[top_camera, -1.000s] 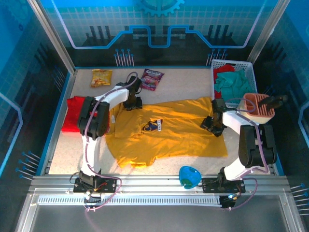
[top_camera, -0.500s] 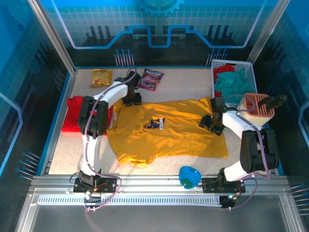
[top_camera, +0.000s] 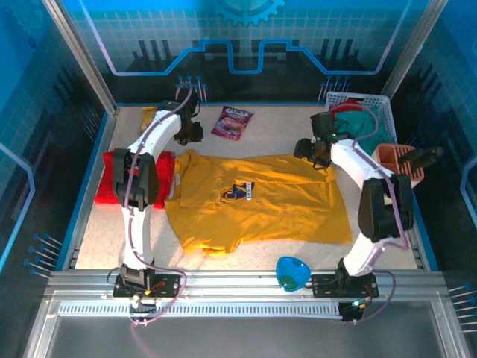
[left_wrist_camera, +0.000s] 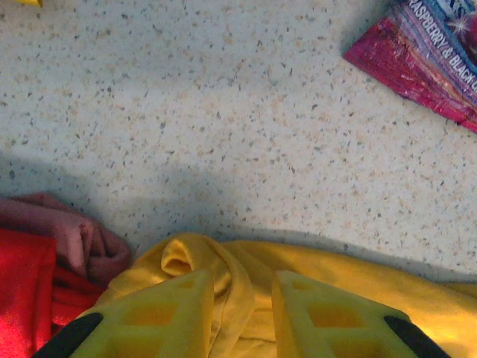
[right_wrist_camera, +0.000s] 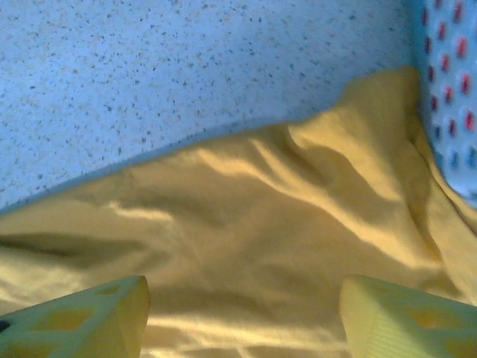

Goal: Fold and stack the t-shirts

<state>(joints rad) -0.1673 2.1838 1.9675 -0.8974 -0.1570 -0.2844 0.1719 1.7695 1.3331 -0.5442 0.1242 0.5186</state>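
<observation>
The mustard-yellow t-shirt (top_camera: 261,201) lies spread on the table, its dark chest print (top_camera: 237,192) facing up. My left gripper (top_camera: 190,136) is at the shirt's far left corner. In the left wrist view its fingers (left_wrist_camera: 156,321) are part open above a bunched fold of the yellow cloth (left_wrist_camera: 231,276). The red t-shirt (top_camera: 112,179) lies crumpled left of the yellow one, and its edge (left_wrist_camera: 30,276) shows beside the left fingers. My right gripper (top_camera: 313,151) hangs open over the shirt's far right corner (right_wrist_camera: 261,224), with nothing pinched.
A white basket (top_camera: 387,112) with teal and red cloth stands at the back right, its wall (right_wrist_camera: 451,97) close to the right gripper. A purple snack packet (top_camera: 233,121) and a yellow one (top_camera: 147,115) lie at the back. A blue object (top_camera: 292,272) sits at the front edge, an orange holder (top_camera: 395,160) at right.
Both grippers have moved toward the far side of the table. The left went a little further back at the far left corner, the right from the right hem to the far right corner.
</observation>
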